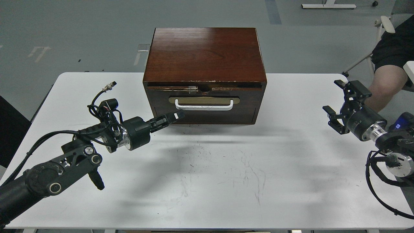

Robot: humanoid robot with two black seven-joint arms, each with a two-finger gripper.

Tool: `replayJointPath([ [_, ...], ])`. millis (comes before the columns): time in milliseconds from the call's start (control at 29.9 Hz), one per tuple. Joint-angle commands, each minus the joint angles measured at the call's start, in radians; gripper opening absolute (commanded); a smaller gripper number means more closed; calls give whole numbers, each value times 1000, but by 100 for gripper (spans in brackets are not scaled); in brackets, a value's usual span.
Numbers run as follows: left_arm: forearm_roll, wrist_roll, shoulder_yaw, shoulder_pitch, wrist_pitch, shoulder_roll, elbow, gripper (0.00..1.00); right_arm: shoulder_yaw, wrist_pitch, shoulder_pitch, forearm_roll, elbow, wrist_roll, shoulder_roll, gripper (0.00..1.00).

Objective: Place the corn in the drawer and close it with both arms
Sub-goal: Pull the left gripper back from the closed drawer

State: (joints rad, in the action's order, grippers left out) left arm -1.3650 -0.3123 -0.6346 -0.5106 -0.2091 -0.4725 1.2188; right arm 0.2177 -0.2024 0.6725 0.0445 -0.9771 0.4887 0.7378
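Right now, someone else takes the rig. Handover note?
Left gripper: jaws look shut, empty, tip at the lower left of the dark red-brown wooden drawer front, below its white bar handle.
Right gripper: open, empty, out at the white table's right edge.
Corn: not visible.
Drawer looks slightly open; whether the corn is inside cannot be told. Check that first.

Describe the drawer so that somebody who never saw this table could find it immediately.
On the white table stands one dark red-brown wooden cabinet. The drawer is the lower panel of its front face, under the thin strip below the chipped top edge. It alone carries a white bar handle on a tan plate; the strip above it is plain and has no handle.
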Motion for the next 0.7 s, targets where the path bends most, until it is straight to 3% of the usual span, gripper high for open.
replayJointPath([
  [0,18,1,-8,-2,0,6,-7,0,0,1,-1,0,0,0,0,100],
  [401,24,1,-8,-6,5,6,-28,0,3,1,-7,0,0,0,9,100],
  [669,60,-16,10,18,-101,-84,74,0,9,1,-7,0,0,0,14,100],
])
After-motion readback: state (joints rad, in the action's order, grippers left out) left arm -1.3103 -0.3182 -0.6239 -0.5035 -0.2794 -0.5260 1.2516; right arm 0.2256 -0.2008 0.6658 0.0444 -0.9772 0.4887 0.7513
